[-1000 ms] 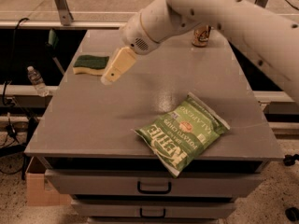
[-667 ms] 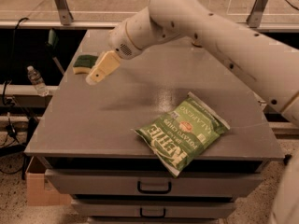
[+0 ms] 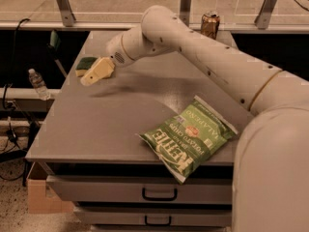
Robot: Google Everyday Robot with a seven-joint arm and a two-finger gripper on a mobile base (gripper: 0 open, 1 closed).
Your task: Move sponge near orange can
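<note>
Hovering at far-left edge of table [image 3: 96,124], gripper [image 3: 98,72] just beside sponge [image 3: 85,63], maybe touching; open or clamped, cannot tell. Sponge down on tabletop, well apart from orange can [image 3: 210,24] at back right. Judged barely started: grasp, carry, placement all left.

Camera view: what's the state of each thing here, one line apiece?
sponge, flat at the table's left edge, far from the can.
gripper, low beside the sponge; grip unclear.
can, upright at the far edge.
chip bag, flat, corner overhanging the front edge.
bottle, upright, off the table at left.
drawers, shut.
</note>
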